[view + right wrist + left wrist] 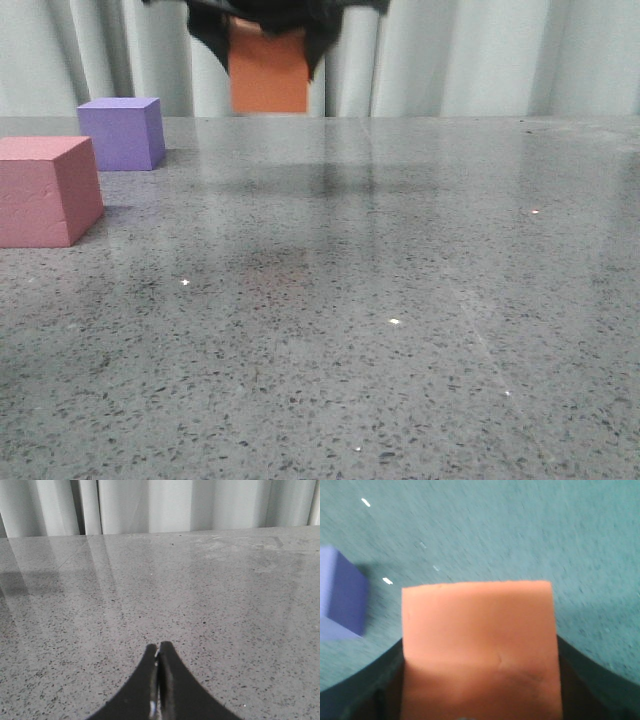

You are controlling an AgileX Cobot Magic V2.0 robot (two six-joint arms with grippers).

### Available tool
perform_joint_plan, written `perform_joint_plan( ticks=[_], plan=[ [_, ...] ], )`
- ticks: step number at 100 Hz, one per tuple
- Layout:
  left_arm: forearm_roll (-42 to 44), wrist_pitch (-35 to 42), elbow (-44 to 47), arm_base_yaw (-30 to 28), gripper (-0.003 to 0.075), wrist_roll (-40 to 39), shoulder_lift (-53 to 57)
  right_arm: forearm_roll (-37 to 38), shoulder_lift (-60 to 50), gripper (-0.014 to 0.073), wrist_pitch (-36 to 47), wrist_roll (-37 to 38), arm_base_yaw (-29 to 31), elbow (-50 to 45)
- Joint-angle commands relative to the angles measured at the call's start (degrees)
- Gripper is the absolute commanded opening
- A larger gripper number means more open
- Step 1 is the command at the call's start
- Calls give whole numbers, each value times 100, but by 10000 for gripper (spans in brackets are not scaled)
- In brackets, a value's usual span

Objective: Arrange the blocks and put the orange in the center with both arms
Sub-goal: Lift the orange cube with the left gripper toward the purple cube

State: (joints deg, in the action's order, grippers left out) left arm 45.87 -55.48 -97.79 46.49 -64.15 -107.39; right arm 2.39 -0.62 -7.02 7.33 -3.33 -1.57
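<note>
My left gripper (268, 40) is shut on the orange cube (269, 72) and holds it in the air above the table's far middle. In the left wrist view the orange cube (477, 645) fills the space between the dark fingers (580, 680). The purple cube (122, 132) sits at the far left and also shows in the left wrist view (340, 597). The pink-red cube (45, 190) sits nearer, at the left edge. My right gripper (158, 650) is shut and empty, low over bare table; it does not show in the front view.
The grey speckled table (400, 300) stretches across the front view. A pale curtain (480, 55) hangs behind its far edge. A faint shadow of the held cube lies on the table's middle.
</note>
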Motion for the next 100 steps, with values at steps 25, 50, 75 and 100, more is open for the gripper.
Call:
perform_joint_plan(
  ticks=[25,50,75,100],
  plan=[
    [933,62,604,-225,251,386,1234,10,-115,-67,507,-57,28,78],
    [867,1007,2070,-994,251,386,2100,10,-115,-67,507,-57,28,78],
    [662,2039,2889,-1896,251,386,2517,10,-115,-67,507,-57,28,78],
    [438,2220,2987,-2077,251,399,2517,10,-115,-67,507,-57,28,78]
  ],
)
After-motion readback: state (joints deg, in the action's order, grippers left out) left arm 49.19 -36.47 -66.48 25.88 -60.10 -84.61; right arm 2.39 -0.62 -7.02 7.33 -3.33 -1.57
